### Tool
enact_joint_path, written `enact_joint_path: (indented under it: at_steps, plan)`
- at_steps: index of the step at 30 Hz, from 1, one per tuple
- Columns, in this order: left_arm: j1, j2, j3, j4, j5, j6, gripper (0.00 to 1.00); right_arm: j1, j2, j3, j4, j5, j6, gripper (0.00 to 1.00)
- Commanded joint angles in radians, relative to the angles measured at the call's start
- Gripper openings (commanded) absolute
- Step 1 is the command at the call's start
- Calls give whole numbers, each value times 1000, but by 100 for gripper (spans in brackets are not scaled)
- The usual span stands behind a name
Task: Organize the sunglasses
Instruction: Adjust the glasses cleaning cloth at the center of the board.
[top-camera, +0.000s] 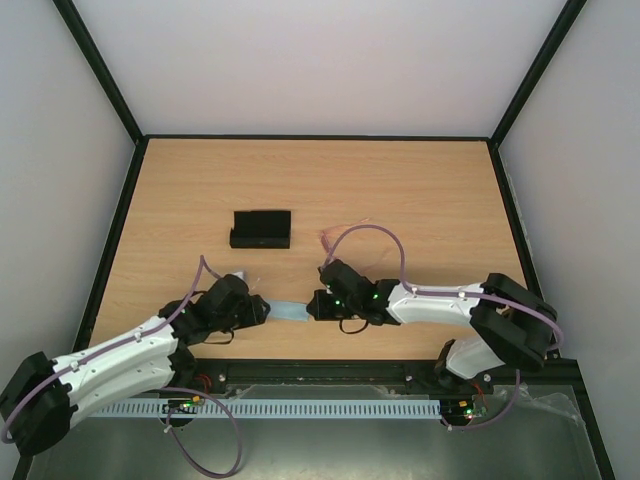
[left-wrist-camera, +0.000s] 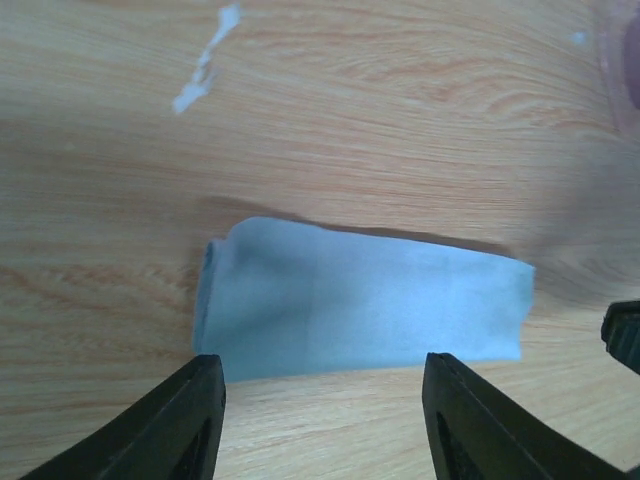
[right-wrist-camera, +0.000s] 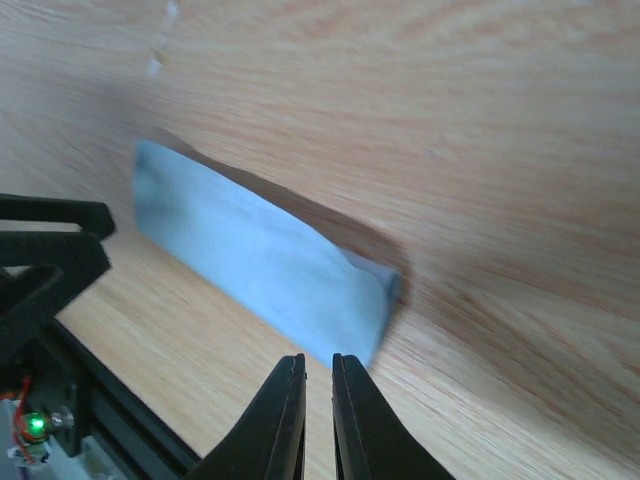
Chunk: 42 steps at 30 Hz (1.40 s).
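Leaning low over the near half of the wooden table, both arms meet at the light blue cloth, which lies folded into a strip between them. The left gripper is spread wide, its fingertips just at the cloth's near edge, gripping nothing. The right gripper has its fingers almost together at the strip's other end; whether they pinch the corner I cannot tell. The sunglasses lie on bare wood farther back, apart from the cloth, showing as a blurred pink rim in the corner of the left wrist view. The black case stands well apart, nearer the table's middle.
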Motion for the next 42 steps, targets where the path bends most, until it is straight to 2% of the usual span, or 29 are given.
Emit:
enact_joint_path:
  at_steps: [1, 4, 5, 9, 11, 19, 27, 30, 34, 38, 40, 42]
  plan:
    - [4, -18, 49, -9, 16, 3, 58, -1, -25, 66, -63, 49, -30, 10]
    - [4, -1, 81, -10, 13, 10, 57, -4, 18, 99, -55, 41, -44, 10]
    - [5, 6, 89, -10, 7, 14, 53, -3, 37, 108, -46, 37, -47, 9]
    - [8, 60, 128, 14, -18, 44, 20, -4, 116, 142, -10, 21, -53, 9]
    - [11, 120, 133, 38, -17, 56, 11, -5, 157, 165, -6, 20, -57, 8]
    - [19, 243, 89, 136, -36, 68, 4, -9, 242, 201, -30, 51, -67, 6]
    - [21, 254, 23, 159, -42, 44, 4, -9, 264, 208, -83, 64, -83, 7]
    - [21, 236, 32, 143, -36, 44, 6, -9, 230, 232, -112, 68, -104, 11]
    - [22, 176, 142, 45, -51, 65, 18, -16, 143, 315, -204, 97, -152, 24]
    - [40, 159, 272, -25, -37, 104, 43, -57, 72, 410, -318, 153, -199, 36]
    - [50, 166, 326, -40, -23, 122, 52, -84, 67, 442, -367, 183, -226, 41]
    - [63, 181, 364, -52, -22, 140, 54, -110, 97, 478, -408, 188, -259, 42]
